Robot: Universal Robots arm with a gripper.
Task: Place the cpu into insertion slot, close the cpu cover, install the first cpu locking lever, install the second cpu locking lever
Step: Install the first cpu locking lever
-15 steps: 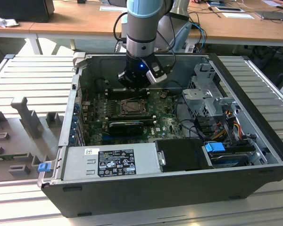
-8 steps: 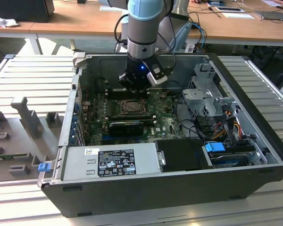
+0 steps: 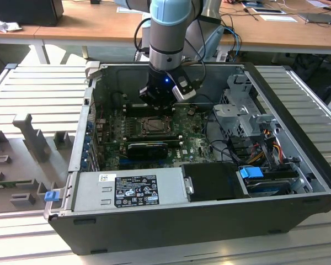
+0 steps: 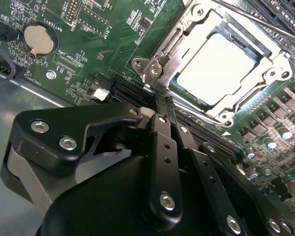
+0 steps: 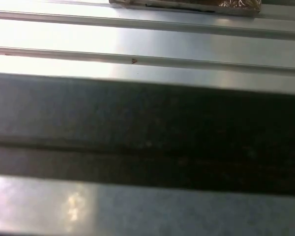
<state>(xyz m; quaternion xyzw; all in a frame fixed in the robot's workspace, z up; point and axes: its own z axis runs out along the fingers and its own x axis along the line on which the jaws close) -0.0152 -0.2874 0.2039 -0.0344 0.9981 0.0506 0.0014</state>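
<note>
Ribbed metal bench [image 3: 38,88] carrying open computer case [image 3: 298,165]. Gripper [image 4: 160,105] hovering just beside socket, jaws drawn narrow, gripping nothing. Cpu [image 4: 214,66] sitting in socket at motherboard [image 4: 103,39] centre, cpu cover [image 4: 179,46] lying over it. Risk: fingertips slipping, scraping board.

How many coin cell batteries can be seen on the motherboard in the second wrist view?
1. The coin cell battery sits in a round holder on the green motherboard, apart from the cpu cover. The claw may hide others.
</note>
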